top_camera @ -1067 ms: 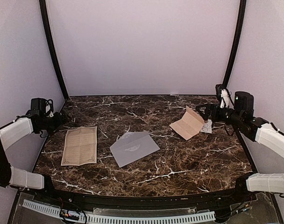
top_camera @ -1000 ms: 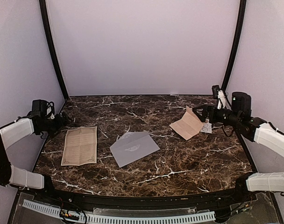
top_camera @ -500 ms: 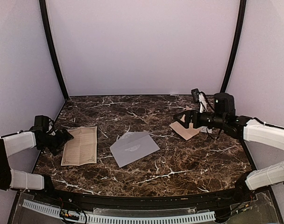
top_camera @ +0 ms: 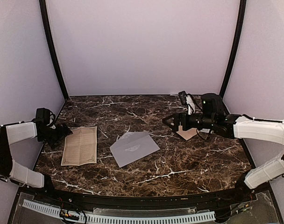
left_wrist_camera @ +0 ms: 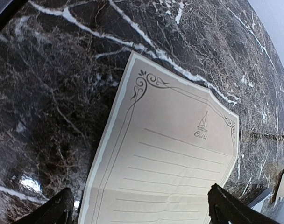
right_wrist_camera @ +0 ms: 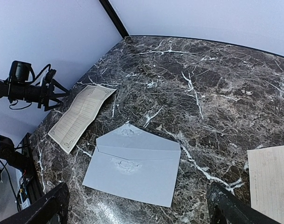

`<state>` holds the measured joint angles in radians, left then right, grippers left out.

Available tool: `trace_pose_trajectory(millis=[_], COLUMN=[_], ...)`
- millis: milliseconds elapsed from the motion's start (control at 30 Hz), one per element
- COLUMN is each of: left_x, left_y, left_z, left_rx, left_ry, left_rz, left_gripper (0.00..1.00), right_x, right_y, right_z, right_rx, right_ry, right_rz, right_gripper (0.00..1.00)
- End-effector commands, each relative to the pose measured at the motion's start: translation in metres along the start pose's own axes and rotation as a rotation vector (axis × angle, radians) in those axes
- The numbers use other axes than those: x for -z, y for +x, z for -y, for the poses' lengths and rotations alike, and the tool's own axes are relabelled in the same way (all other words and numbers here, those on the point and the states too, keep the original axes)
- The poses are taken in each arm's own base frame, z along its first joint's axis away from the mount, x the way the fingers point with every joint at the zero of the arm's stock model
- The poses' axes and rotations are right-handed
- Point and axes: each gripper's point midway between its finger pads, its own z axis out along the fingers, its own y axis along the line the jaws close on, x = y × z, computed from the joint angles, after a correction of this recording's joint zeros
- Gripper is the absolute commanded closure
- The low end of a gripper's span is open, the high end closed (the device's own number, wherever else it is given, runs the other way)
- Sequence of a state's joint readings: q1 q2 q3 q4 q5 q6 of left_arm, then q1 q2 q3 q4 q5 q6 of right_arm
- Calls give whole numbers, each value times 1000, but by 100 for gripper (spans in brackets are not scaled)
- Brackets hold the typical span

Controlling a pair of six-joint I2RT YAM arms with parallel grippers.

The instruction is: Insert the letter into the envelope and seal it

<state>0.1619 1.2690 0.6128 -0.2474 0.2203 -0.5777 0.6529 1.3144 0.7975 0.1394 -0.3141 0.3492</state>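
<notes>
Letter (top_camera: 80,145) lies flat just right of the left gripper (top_camera: 62,133), long axis near-to-far. Envelope (top_camera: 134,148) sits mid-table, nearer the right gripper (top_camera: 169,122). Both grippers' jaws are apart and empty.

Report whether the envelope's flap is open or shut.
Open: the envelope lies flat on the table, its flap spread outward past the fold, not folded over the body.
</notes>
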Motion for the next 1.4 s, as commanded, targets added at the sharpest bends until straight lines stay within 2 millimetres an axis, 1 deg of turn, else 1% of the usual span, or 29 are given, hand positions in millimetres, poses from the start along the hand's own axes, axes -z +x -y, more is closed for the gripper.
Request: trace_pose_trajectory(millis=[0, 100, 200, 367, 467, 567, 800, 933, 1067, 1200, 1233, 1267, 1300, 1333, 1367], left_x=[2, -2, -7, -17, -20, -22, -29, -31, -34, -35, -35, -34, -33, -32, -31], left_y=[-8, -11, -8, 1, 5, 10, 24, 32, 49, 70, 80, 82, 90, 94, 105], left_z=[-5, -3, -2, -4, -5, -6, -10, -8, -4, 11, 13, 18, 20, 26, 29], left_rx=[-73, -94, -102, -99, -97, -95, -87, -83, -100, -138, -134, -134, -125, -135, -143], left_ry=[-62, -61, -50, -46, -43, -40, -29, -9, 6, 36, 42, 66, 72, 91, 99], left_rz=[-16, -31, -57, -107, -131, -146, -210, -241, -298, -343, -364, -366, -375, -378, -394], left_gripper=[1, 1, 5, 13, 14, 19, 22, 28, 30, 30, 31, 31, 32, 32, 32], right_x=[-3, -5, -6, -7, -8, -9, -11, -13, -18, -25, -27, -30, -34, -37, -41], right_y=[-20, -19, -19, -18, -17, -16, -13, -13, -12, -12, -11, -10, -8, -6, -5], right_z=[-13, -13, -15, -15, -15, -14, -15, -18, -22, -29, -32, -34, -36, -38, -41], right_rx=[38, 36, 38, 42, 41, 39, 34, 29, 16, 5, 4, 2, 0, 0, 0], right_ry=[-26, -28, -32, -32, -32, -30, -40, -50, -66, -77, -80, -84, -86, -90, -94], right_rz=[58, 54, 52, 48, 44, 41, 35, 35, 35, 35, 31, 25, 17, 11, 4], right_gripper=[1, 1, 1, 1, 1, 1, 1, 1, 1, 1, 1, 2, 2, 2, 2])
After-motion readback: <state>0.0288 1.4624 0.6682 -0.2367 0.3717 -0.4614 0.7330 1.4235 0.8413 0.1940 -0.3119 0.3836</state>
